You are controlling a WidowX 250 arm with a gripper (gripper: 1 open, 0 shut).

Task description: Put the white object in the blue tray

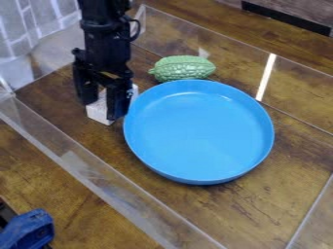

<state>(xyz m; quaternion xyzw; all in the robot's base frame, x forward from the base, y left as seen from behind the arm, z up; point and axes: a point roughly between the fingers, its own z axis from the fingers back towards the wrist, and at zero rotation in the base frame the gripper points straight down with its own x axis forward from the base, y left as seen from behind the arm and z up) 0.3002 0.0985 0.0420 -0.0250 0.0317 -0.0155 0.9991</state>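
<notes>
Status: pick phase, nothing placed so far. White sponge-like block [104, 109] is down on the wooden bench [235, 204], just beside the left rim of the round blue tray [200, 131], outside it. Black gripper [103, 97] is over the block, fingers reaching down around it and hiding part of its top. Jaws stand wide apart, one finger toward each side of the block. No clamp on it that I can see; whether either pad touches it, can't tell from this angle

Done: arm lined up over the right object, jaws spread, fingers down at about block height. I'd call the approach nearly complete

Left: settle the last bit if needed, close on the block, lift, carry it over the rim, lower, release, back off. So most of the task is still to do, though the carry should be short with the tray right alongside

Watch: the finger on the tray side looks close to the rim, could nudge the tray on closing. Lift should go high enough to clear the raised edge before moving across. Green bumpy oval object [182, 67] sits behind the tray, not part of this job, and looks out of the way of a direct move
</notes>
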